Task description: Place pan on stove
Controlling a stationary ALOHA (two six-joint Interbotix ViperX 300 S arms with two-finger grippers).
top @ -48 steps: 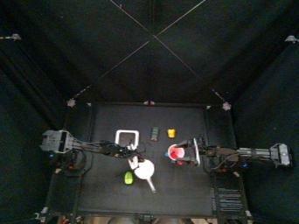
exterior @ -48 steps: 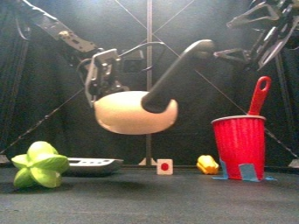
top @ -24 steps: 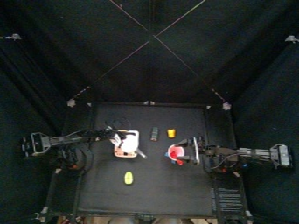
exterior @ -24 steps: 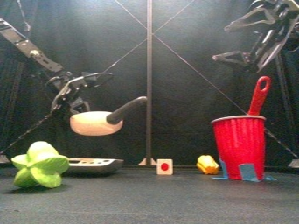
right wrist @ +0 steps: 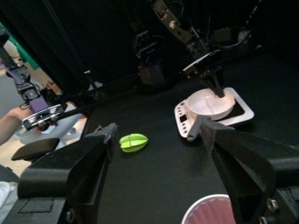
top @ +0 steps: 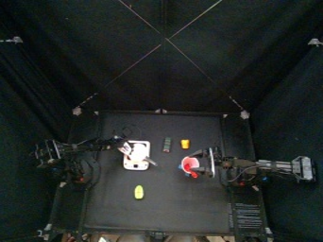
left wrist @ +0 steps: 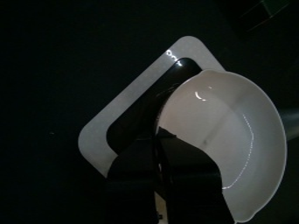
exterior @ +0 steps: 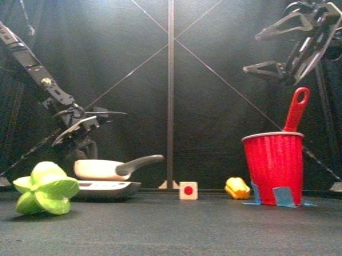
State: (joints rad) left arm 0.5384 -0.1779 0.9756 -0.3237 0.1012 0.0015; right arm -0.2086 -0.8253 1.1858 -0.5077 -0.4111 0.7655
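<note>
Pan (left wrist: 228,131) on stove (left wrist: 122,118); left jaws hide stove centre.

robot lab, black curtains (top: 51,57), black table (top: 202,189)

Red cup (exterior: 277,167), green star fruit (exterior: 43,189)

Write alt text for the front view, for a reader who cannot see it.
A white pan sits on a flat stove at the table's left, the left arm's fingers above it. A green star-shaped toy lies in front; a red cup, a small yellow piece and a white cube stand to the right.
</note>
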